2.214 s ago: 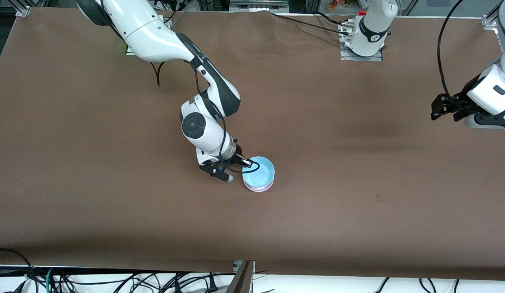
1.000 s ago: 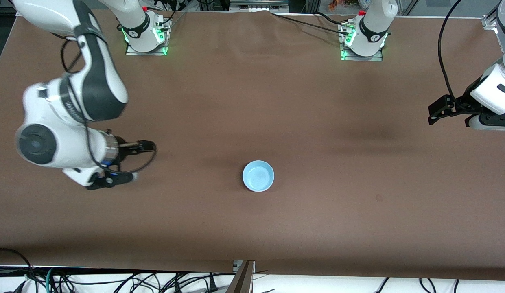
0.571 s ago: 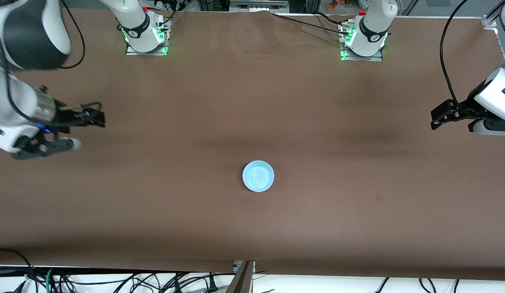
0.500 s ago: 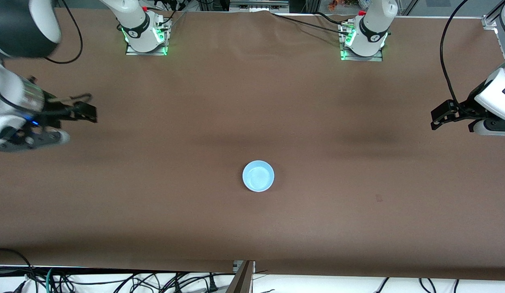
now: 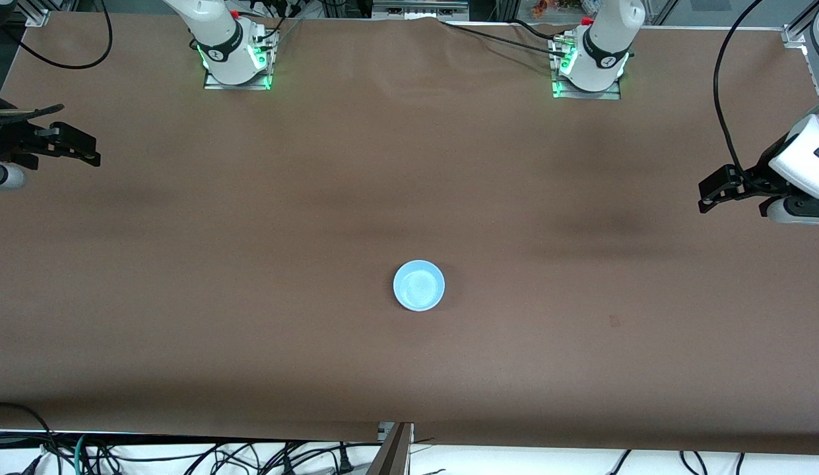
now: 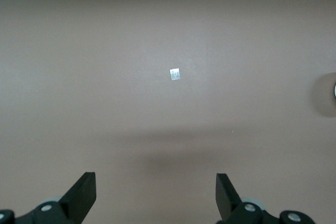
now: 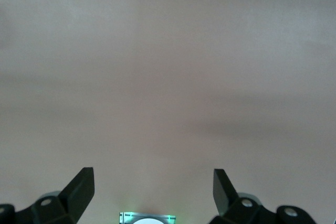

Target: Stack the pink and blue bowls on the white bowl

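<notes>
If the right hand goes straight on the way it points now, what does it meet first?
Probably only the brown table covering: the right hand, open and empty, points at bare covering, and only a lit metal arm base also shows, at the bottom edge of its wrist view.

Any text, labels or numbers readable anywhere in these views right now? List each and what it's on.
No text can be read in any view.
Small white square sticker on the table: any print on it is too small to read.
Blue bowl: plain, no marking.
Dark marks on the arm bases: too small to read.
Left gripper and right gripper: open, no lettering visible.
</notes>
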Controlling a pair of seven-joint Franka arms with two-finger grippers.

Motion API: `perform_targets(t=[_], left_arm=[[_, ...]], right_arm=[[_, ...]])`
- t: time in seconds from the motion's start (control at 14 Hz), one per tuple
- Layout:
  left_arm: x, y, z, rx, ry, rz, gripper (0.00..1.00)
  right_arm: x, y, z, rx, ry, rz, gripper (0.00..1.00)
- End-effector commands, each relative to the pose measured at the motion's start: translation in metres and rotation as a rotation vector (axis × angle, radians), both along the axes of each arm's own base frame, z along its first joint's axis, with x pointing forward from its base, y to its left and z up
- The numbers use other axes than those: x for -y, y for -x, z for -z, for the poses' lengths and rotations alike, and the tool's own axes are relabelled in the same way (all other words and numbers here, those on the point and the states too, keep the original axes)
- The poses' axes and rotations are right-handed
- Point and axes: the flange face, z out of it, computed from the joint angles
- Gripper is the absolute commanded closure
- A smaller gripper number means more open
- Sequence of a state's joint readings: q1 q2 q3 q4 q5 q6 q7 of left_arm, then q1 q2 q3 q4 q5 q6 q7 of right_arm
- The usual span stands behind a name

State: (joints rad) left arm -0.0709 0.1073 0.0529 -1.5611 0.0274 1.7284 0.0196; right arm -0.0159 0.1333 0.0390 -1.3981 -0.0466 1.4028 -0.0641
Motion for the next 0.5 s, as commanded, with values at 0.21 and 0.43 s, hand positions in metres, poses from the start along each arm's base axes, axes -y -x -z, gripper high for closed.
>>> perform_targets(t=[0.21, 0.43], left_arm=[[0.0012, -0.0042, 0.0014, -0.031, 0.01, 0.005, 0.0], [0.0028, -0.006, 0.006, -0.039, 0.007, 0.0, 0.0]], right_arm=[[0.0007, 0.0102, 0.0021, -0.006, 0.005, 0.049, 0.0], [0.0004, 0.0092, 0.003, -0.005, 0.003, 0.061, 0.0]])
